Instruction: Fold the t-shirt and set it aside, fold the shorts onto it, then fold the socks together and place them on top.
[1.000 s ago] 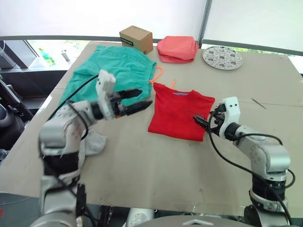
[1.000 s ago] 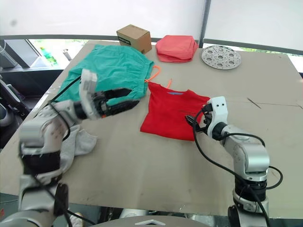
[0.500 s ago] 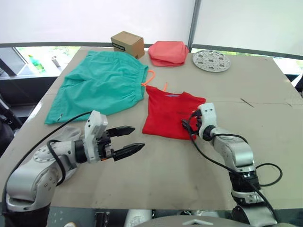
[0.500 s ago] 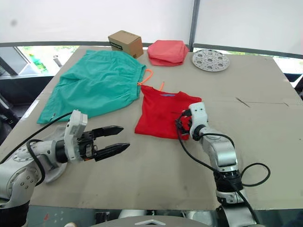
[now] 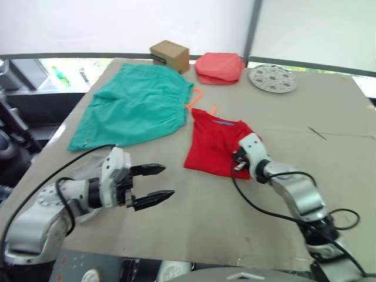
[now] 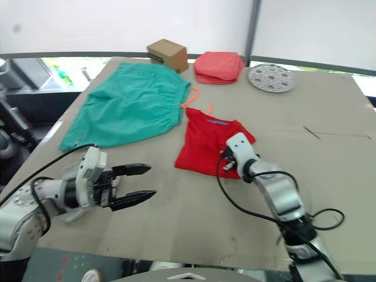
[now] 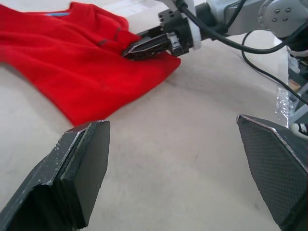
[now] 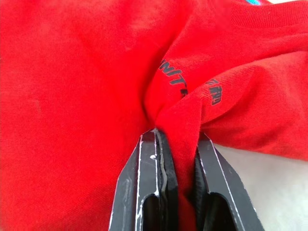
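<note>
Head views: red t-shirt (image 5: 216,143) flat at table (image 5: 329,123) centre, teal shorts (image 5: 135,104) far left beside it, grey socks (image 6: 75,171) near left edge under left arm. Left gripper (image 5: 157,181) spread wide above bare table.
Left wrist view: right gripper (image 7: 139,48) at shirt's right edge.
Right wrist view: fingers (image 8: 149,187) pinched on fold of red fabric.
</note>
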